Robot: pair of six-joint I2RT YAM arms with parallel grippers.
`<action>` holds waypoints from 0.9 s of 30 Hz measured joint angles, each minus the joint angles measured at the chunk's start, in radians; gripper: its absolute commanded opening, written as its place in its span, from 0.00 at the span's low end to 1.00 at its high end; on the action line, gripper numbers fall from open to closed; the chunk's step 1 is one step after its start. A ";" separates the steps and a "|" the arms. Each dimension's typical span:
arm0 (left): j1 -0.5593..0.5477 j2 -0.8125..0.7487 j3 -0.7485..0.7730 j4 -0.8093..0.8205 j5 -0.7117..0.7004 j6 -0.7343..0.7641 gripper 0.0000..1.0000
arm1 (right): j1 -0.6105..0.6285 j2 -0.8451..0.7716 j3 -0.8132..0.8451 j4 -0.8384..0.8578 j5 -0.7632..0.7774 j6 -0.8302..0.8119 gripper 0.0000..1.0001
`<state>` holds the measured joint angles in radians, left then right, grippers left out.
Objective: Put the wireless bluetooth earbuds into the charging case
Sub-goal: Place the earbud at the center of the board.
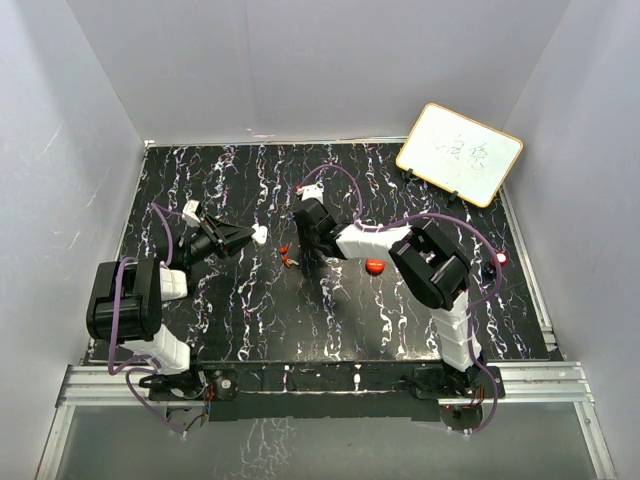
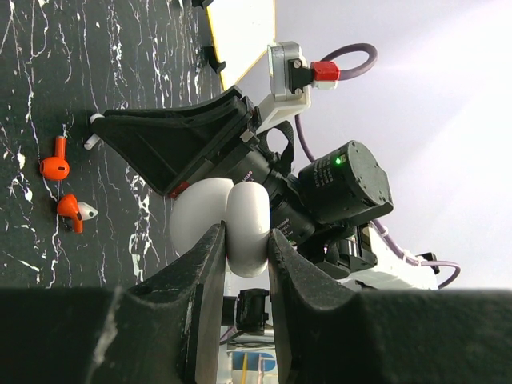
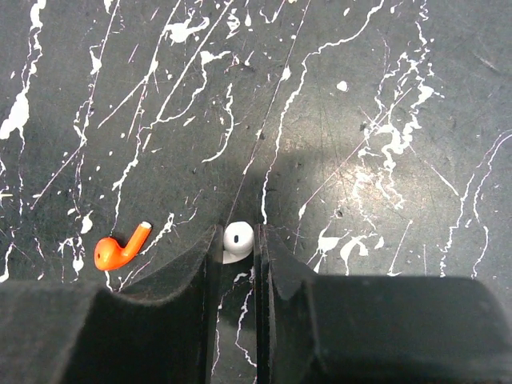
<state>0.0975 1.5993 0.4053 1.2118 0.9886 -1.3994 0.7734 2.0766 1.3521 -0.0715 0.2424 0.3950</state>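
**Right gripper (image 3: 238, 232) on white earbud (image 3: 238, 240); left gripper (image 2: 246, 232) holds charging case (image 2: 200, 216)**

Right jaws are narrow, pinching the white earbud between the fingertips, down on the black marbled tabletop (image 3: 400, 120). One red earbud (image 3: 120, 251) lies just left of its fingers. Left jaws are clamped on the white charging case.

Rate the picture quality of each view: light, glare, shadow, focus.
Top external: even light, no harsh glare, red earbuds mere specks. Left wrist: wall behind blown out white, left fingers dark and soft, charging case in focus. Right wrist: table crisp, a soft shadow beyond the white earbud, right fingers nearly black.
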 measured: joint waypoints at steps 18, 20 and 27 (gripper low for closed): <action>-0.008 -0.005 0.012 -0.091 -0.044 -0.006 0.00 | 0.021 -0.241 -0.124 0.158 0.109 -0.182 0.13; -0.019 -0.020 0.020 -0.134 -0.069 0.010 0.00 | 0.033 -0.257 -0.122 0.160 0.134 -0.200 0.13; -0.074 -0.033 0.047 -0.219 -0.148 0.037 0.00 | 0.095 -0.258 -0.064 0.117 0.225 -0.259 0.13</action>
<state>0.0238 1.5661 0.4526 0.9924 0.8406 -1.3624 0.8684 1.8187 1.2884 0.0460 0.4671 0.1356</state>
